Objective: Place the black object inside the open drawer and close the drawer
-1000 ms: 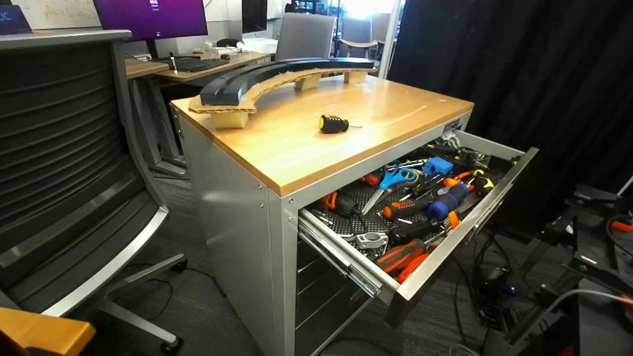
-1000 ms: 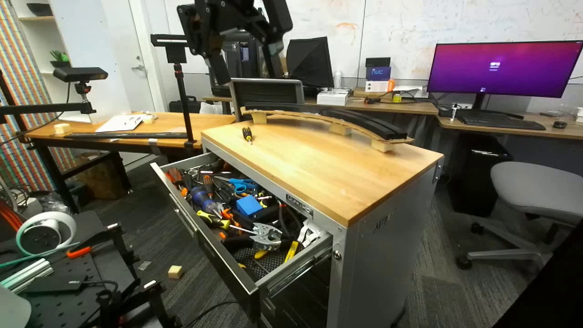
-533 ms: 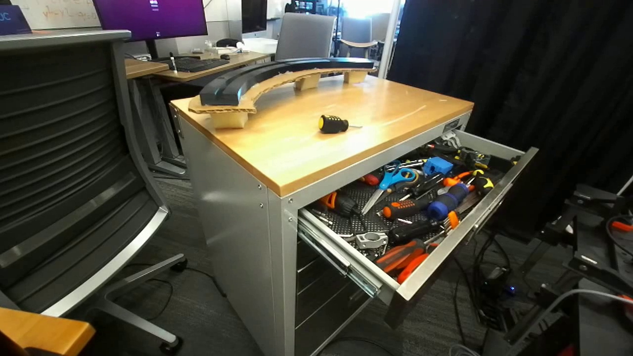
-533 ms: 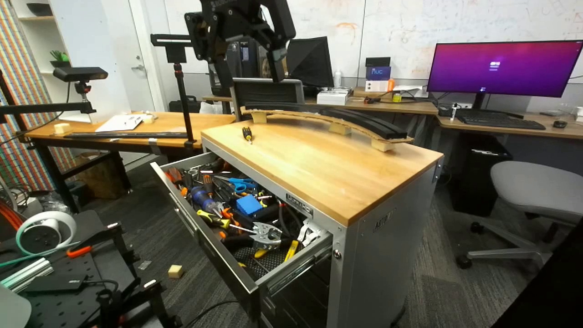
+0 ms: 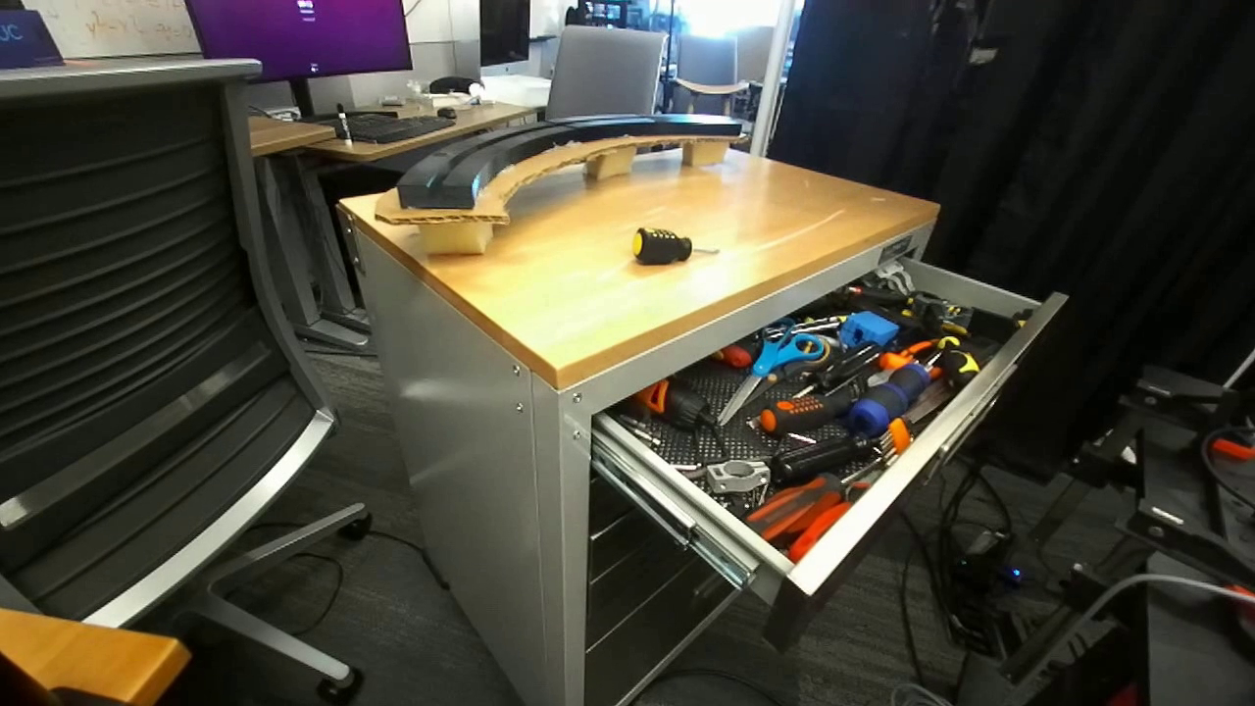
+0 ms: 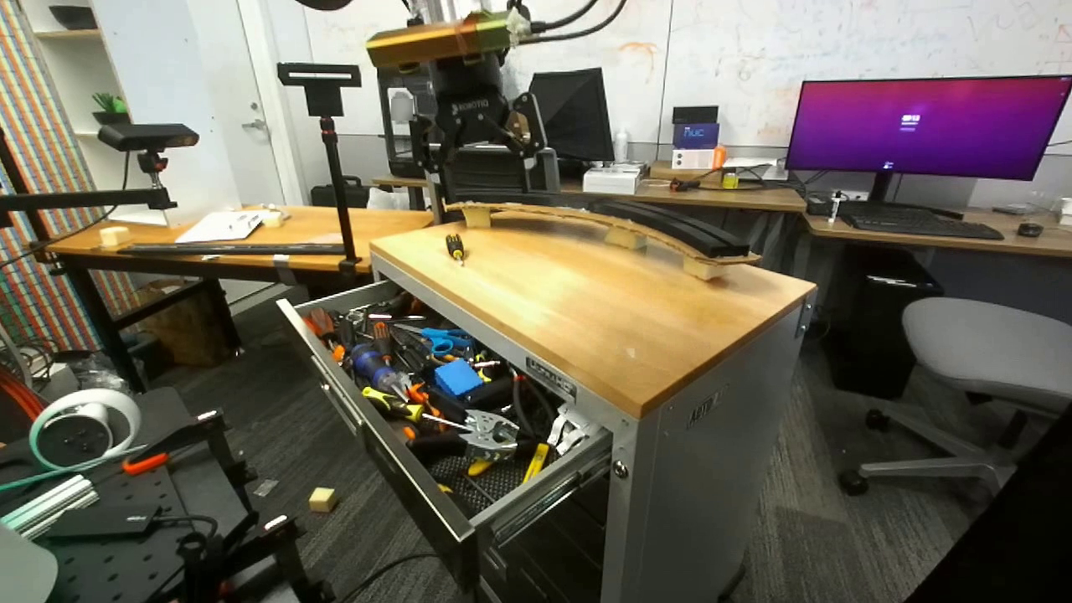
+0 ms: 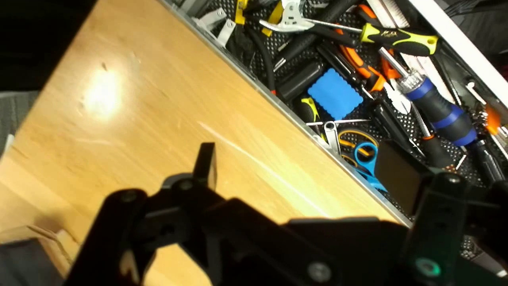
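Observation:
The black object appears to be a stubby screwdriver [image 5: 662,246] with a black and yellow handle, lying on the wooden cabinet top [image 5: 784,211]. The screwdriver also shows in an exterior view [image 6: 455,247]; it does not show in the wrist view. The top drawer [image 5: 927,446] is pulled out and full of tools; its rim shows in the wrist view [image 7: 460,39]. My gripper [image 6: 481,172] is in the air above the front edge of the top. In the wrist view my gripper [image 7: 303,171] has its fingers wide apart, with nothing between them.
A curved black track [image 5: 549,147] on cardboard and foam blocks runs along the back of the cabinet top. In the drawer lie blue scissors [image 5: 784,353], a blue block [image 5: 868,329] and several screwdrivers. A chair [image 5: 147,294] stands beside the cabinet.
In an exterior view my gripper has come lower and looks smaller and farther off, and the wrist and its camera now show above it. The screwdriver and drawer have not moved.

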